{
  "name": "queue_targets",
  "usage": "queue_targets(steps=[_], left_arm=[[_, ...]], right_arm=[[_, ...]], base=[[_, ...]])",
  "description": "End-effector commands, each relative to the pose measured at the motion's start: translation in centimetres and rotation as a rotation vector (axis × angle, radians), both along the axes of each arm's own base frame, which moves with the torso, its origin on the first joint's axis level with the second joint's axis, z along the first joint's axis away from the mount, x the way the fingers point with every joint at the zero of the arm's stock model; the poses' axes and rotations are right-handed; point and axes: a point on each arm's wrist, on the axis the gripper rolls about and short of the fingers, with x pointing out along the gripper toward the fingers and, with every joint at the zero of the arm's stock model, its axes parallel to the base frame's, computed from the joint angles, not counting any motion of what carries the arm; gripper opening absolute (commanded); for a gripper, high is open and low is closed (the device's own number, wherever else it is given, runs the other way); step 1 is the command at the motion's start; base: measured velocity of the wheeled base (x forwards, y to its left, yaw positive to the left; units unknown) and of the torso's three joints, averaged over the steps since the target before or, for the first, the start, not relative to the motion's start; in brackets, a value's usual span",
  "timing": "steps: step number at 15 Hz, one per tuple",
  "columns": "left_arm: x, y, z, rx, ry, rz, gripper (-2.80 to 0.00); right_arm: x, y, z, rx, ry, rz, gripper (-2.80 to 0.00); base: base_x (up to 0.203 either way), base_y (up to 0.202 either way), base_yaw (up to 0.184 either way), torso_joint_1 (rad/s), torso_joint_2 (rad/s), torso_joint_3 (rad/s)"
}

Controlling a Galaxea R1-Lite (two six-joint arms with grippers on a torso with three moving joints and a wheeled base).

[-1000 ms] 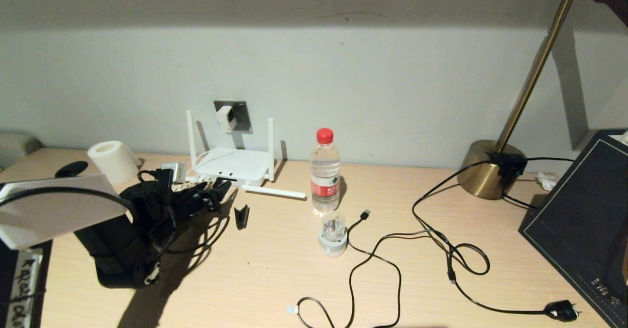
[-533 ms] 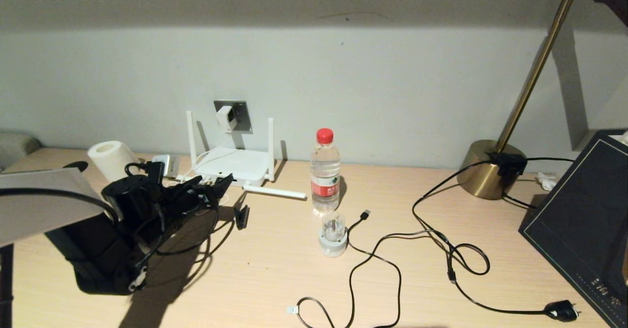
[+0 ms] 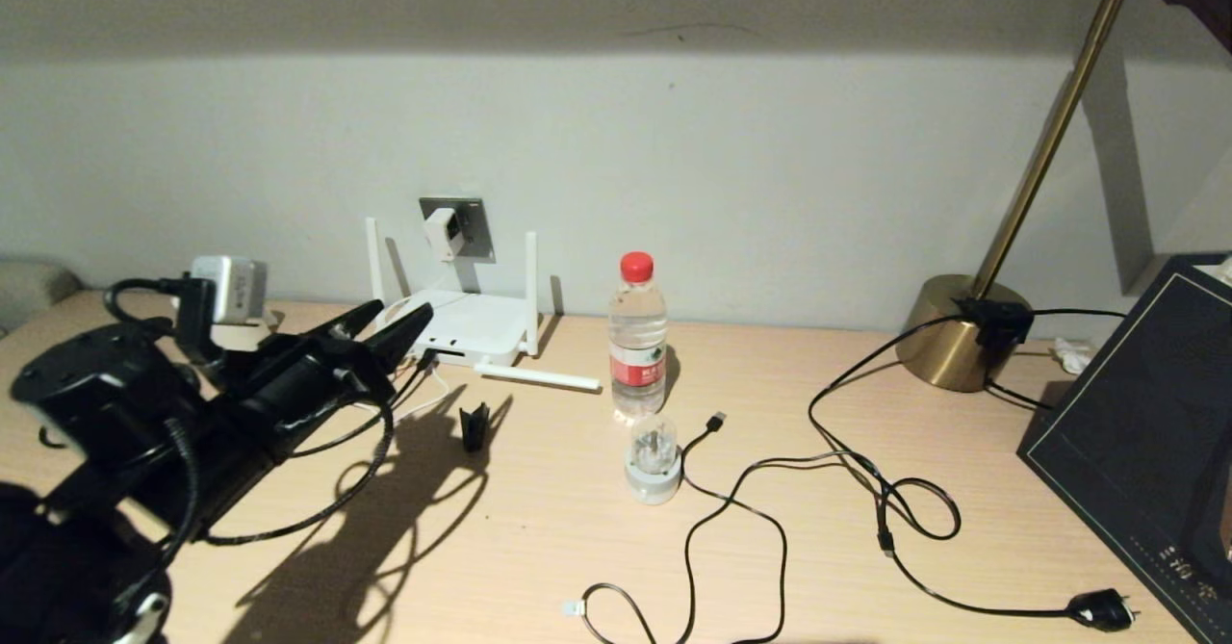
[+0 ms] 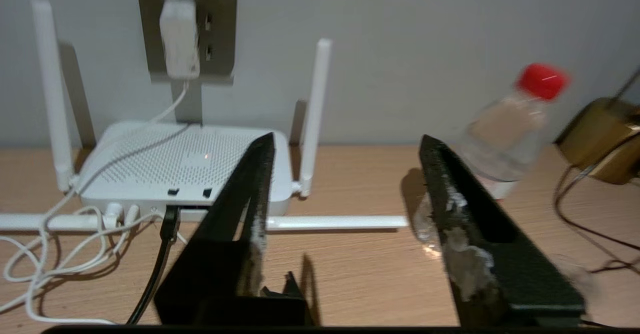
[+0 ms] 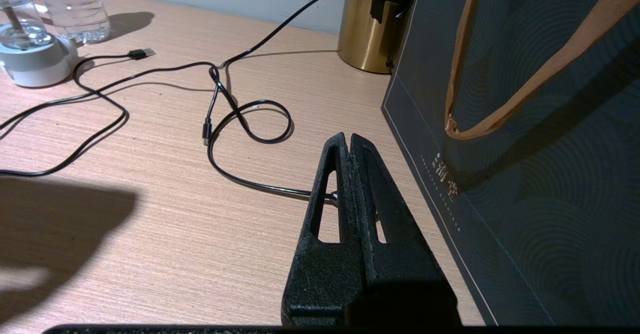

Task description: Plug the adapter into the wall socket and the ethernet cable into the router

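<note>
The white adapter point(image 3: 442, 232) point(image 4: 177, 37) sits plugged into the grey wall socket point(image 3: 472, 223) point(image 4: 220, 29), its thin white cord running down to the router point(image 3: 467, 324) point(image 4: 185, 159). The black ethernet cable point(image 3: 348, 493) point(image 4: 167, 224) has its plug in the router's front edge and loops back over the table. My left gripper point(image 3: 402, 315) point(image 4: 347, 139) hovers open and empty, just in front of and above the router. My right gripper point(image 5: 350, 137) is shut on nothing, low over the table beside a dark bag.
A water bottle point(image 3: 637, 336) stands right of the router, with a round white-and-clear plug piece point(image 3: 654, 461) in front of it. A small black piece point(image 3: 473, 427) lies near the router. Black cables point(image 3: 847, 471) sprawl towards the brass lamp base point(image 3: 958, 331). The dark bag point(image 3: 1145, 432) fills the right edge.
My left gripper has risen from the table at the router's front and drawn back towards the left. The ethernet cable stays at the router.
</note>
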Motion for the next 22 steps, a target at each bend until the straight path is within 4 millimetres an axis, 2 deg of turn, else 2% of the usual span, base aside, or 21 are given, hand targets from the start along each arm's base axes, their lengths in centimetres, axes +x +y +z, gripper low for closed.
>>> queue_targets(steps=[1, 3, 5, 7, 8, 10, 12, 14, 16, 17, 20, 22], left_arm=[[-4.5, 0.5, 3.2, -0.018, -0.132, -0.01, -2.8], [-9.2, 1.4, 3.9, 0.003, -0.206, 0.005, -2.8], [-14.0, 2.3, 3.4, 0.026, -0.243, 0.059, -2.8], [-17.7, 3.1, 3.1, 0.038, -0.214, 0.111, -2.8], [-18.9, 3.4, 2.0, 0.07, -0.1, 0.123, -2.8], [-21.5, 3.9, -1.7, 0.169, 0.255, 0.102, -2.8], [-24.9, 4.4, -5.0, 0.219, 0.44, 0.048, -2.8], [-26.0, 4.8, -7.2, 0.237, 0.462, 0.095, -2.8], [-25.6, 4.9, -7.4, 0.151, 0.357, 0.176, -2.8], [-25.6, 4.9, -7.5, 0.107, 0.364, 0.202, -2.8], [-26.0, 4.9, -7.9, 0.166, 0.448, 0.369, -2.8], [-26.4, 4.8, -8.0, 0.206, 0.406, 0.354, -2.8]], right_arm=[[0.3, 0.0, -1.0, -0.001, 0.036, 0.0, -2.8], [0.3, 0.0, -1.0, -0.001, 0.036, 0.0, -2.8], [0.3, 0.0, -1.0, 0.0, 0.036, -0.001, -2.8], [0.3, 0.0, -1.0, 0.008, 0.035, 0.001, -2.8], [0.3, 0.0, -1.0, 0.009, 0.034, 0.001, -2.8], [0.3, 0.0, -1.0, 0.009, 0.034, 0.001, -2.8], [0.3, 0.0, -1.0, 0.008, 0.036, 0.0, -2.8], [0.3, 0.0, -1.0, 0.021, 0.035, 0.002, -2.8], [0.3, 0.0, -1.0, 0.022, 0.035, 0.0, -2.8], [0.3, 0.0, -1.0, 0.026, 0.035, 0.001, -2.8], [0.3, 0.0, -1.0, 0.03, 0.035, 0.001, -2.8], [0.3, 0.0, -0.9, 0.033, 0.034, 0.001, -2.8]], base=[[0.0, 0.0, 0.0, 0.0, 0.0, 0.0], [0.0, 0.0, 0.0, 0.0, 0.0, 0.0], [0.0, 0.0, 0.0, 0.0, 0.0, 0.0], [0.0, 0.0, 0.0, 0.0, 0.0, 0.0], [0.0, 0.0, 0.0, 0.0, 0.0, 0.0], [0.0, 0.0, 0.0, 0.0, 0.0, 0.0], [0.0, 0.0, 0.0, 0.0, 0.0, 0.0], [0.0, 0.0, 0.0, 0.0, 0.0, 0.0], [0.0, 0.0, 0.0, 0.0, 0.0, 0.0], [0.0, 0.0, 0.0, 0.0, 0.0, 0.0], [0.0, 0.0, 0.0, 0.0, 0.0, 0.0], [0.0, 0.0, 0.0, 0.0, 0.0, 0.0]])
